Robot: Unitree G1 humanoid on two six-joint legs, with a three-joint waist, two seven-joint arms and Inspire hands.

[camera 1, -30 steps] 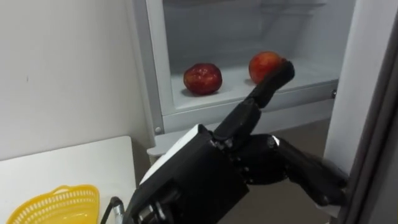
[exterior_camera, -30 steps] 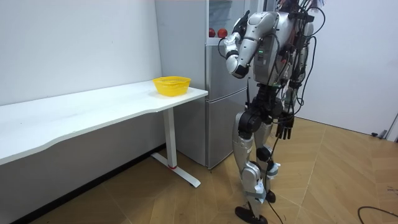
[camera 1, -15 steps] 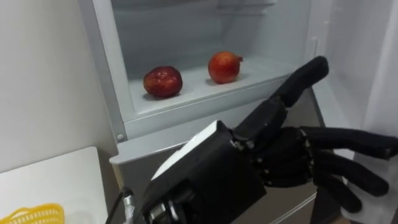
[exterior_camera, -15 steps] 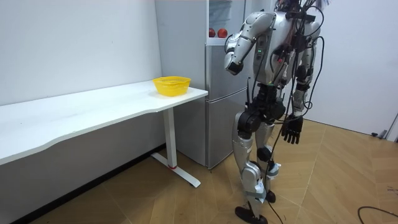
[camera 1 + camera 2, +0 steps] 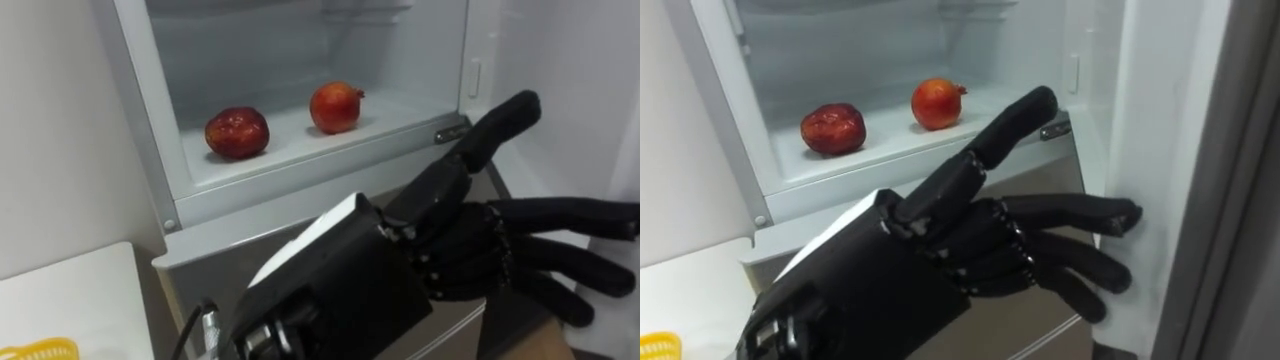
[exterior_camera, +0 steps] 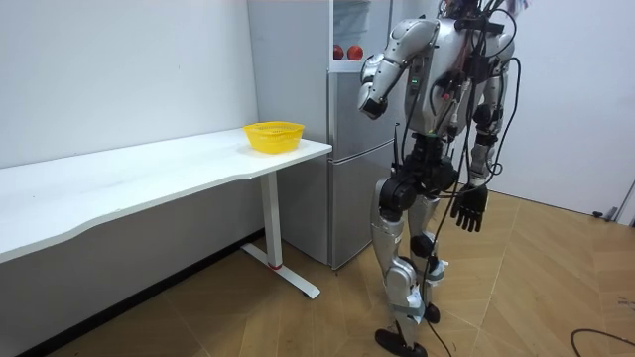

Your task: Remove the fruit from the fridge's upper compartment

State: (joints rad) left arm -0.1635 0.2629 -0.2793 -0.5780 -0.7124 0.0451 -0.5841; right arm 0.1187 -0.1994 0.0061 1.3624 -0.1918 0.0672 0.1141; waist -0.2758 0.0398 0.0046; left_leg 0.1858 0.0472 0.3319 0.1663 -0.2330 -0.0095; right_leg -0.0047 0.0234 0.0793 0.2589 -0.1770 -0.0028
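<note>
In the upper middle of the left eye view, the white shelf of the open upper fridge compartment carries two fruits. A dark red fruit sits toward the shelf's left, and an orange-red fruit with a small crown sits to its right and a little further back; they are near each other but apart.

At the lower left a corner of the white table shows, with the rim of a yellow basket at the bottom edge. In the room view the basket stands on the table's end nearest the fridge – the table's foot rests on the wooden floor.
</note>
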